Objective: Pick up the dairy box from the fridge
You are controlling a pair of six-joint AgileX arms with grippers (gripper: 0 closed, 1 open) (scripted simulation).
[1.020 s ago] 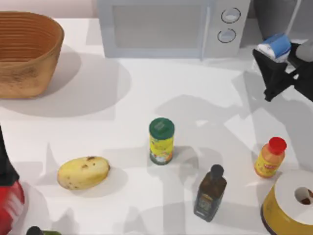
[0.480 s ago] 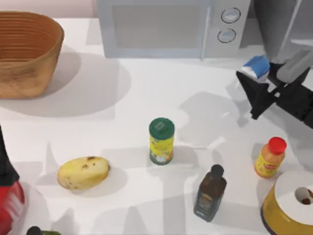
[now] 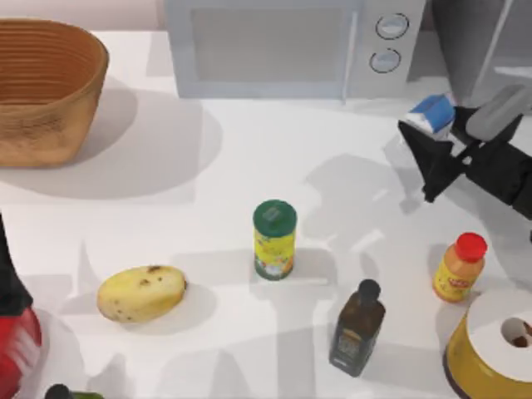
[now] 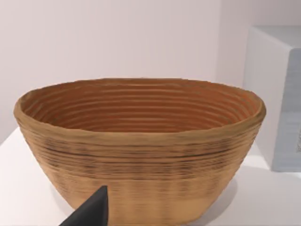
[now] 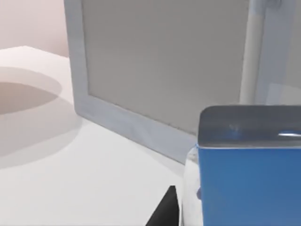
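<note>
The dairy box (image 3: 432, 112), a white carton with a blue top, is held off the table at the right, in front of the dark grey fridge (image 3: 465, 33). My right gripper (image 3: 438, 126) is shut on it, with black fingers (image 3: 432, 154) reaching left from the arm. The right wrist view has the box's blue face (image 5: 249, 183) close up and one dark fingertip (image 5: 164, 212) beside it. My left arm (image 3: 12, 332) is parked at the front left edge. One of its dark fingertips (image 4: 89, 212) points at the basket.
A pale grey microwave (image 3: 291, 46) stands at the back, and a woven basket (image 3: 46, 87) at the back left. On the table are a green-lidded yellow can (image 3: 274, 239), a potato (image 3: 141, 293), a dark bottle (image 3: 357, 326), an orange sauce bottle (image 3: 459, 268) and a yellow-sided spool with a white top.
My right gripper carried the dairy box away from the fridge, leftward and toward the table's front. It has barely moved in the last half second. The left arm stayed put.
</note>
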